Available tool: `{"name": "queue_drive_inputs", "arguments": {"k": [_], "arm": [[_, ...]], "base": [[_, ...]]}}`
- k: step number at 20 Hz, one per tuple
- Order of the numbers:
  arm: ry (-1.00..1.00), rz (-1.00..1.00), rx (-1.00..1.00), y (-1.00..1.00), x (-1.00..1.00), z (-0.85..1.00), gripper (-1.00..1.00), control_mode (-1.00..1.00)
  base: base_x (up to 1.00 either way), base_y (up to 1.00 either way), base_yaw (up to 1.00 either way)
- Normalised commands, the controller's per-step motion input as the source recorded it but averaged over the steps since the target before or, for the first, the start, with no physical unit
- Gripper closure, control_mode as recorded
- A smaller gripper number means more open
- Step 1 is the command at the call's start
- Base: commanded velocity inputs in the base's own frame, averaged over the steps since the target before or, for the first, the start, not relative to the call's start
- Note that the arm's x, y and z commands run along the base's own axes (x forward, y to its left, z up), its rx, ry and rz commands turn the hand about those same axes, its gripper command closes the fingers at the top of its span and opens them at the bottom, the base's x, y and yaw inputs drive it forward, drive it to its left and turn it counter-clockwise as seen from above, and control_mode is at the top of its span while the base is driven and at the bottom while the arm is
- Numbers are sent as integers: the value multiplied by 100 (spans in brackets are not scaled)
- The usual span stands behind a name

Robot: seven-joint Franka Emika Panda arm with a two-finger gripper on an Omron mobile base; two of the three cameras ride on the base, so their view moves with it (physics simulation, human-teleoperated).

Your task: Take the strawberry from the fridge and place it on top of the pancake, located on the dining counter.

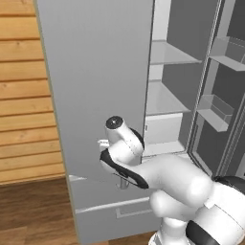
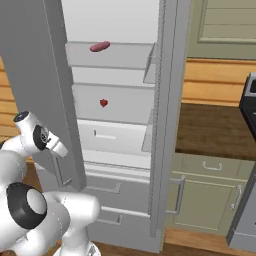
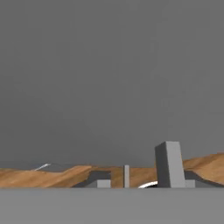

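Jaws open at the fridge (image 2: 125, 165) door handle (image 3: 126, 176), so your gripper (image 3: 131, 177) sits low at the open door, w/ the strawberry (image 2: 103, 103) on a middle shelf inside, well apart.

Rendered kitchen, open fridge (image 2: 112, 120), wood counter (image 2: 215, 127), green cabinets (image 2: 210, 192)

Kitchen around the open door
Pinkish lump (image 2: 100, 47) up high; wood-plank wall (image 1: 24, 95) left; brown worktop (image 2: 215, 130) over green cabinets (image 2: 210, 192) right.
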Motion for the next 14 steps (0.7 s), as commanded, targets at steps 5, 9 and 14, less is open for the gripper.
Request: {"name": "queue_drive_inputs", "arguments": {"k": [5, 9, 14], "arm": [[-12, -13, -5, 100, -81, -27, 100, -100], [-2, -7, -9, 100, -67, -7, 100, -100], [-1, -3, -18, 100, -44, -2, -100, -100]], "base": [[0, 0, 0], [0, 0, 0], [0, 0, 0]]}}
